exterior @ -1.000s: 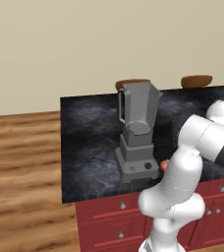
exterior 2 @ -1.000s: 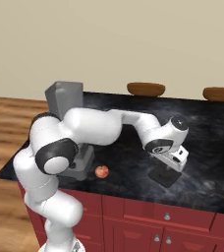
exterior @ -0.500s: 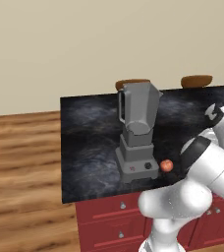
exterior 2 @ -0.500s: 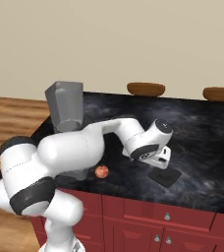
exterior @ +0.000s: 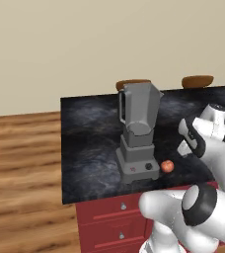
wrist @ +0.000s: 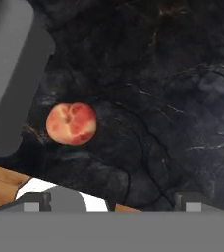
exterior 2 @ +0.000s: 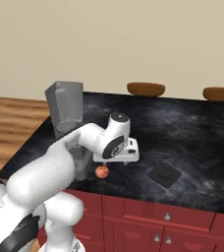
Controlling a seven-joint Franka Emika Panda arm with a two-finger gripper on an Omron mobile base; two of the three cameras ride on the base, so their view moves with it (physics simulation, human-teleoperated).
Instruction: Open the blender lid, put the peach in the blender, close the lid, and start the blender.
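Lid is already off: the blender lid [exterior 2: 165,174] lies flat on the dark countertop [exterior 2: 197,128], well apart from the blender [exterior: 136,133], whose jar mouth stands open. Step in hand, as I judge it: reach and grasp the peach [wrist: 71,123].

The peach sits on the counter just beside the blender base, near the front edge. In the right base view the gripper [exterior 2: 124,161] hovers above the counter, slightly right of the fruit [exterior 2: 101,171]. Fingers empty; only their tips show low in the hand view, set wide apart, so I read them as spread.

To do it well:
- shift the hand toward the blender until the peach is centred between the tips; it is off to the left in the hand view
- descend straight, tips straddling the widest part
- watch the base wall: little room on that side, a finger could knock it
- close gently; round fruit can roll toward the edge
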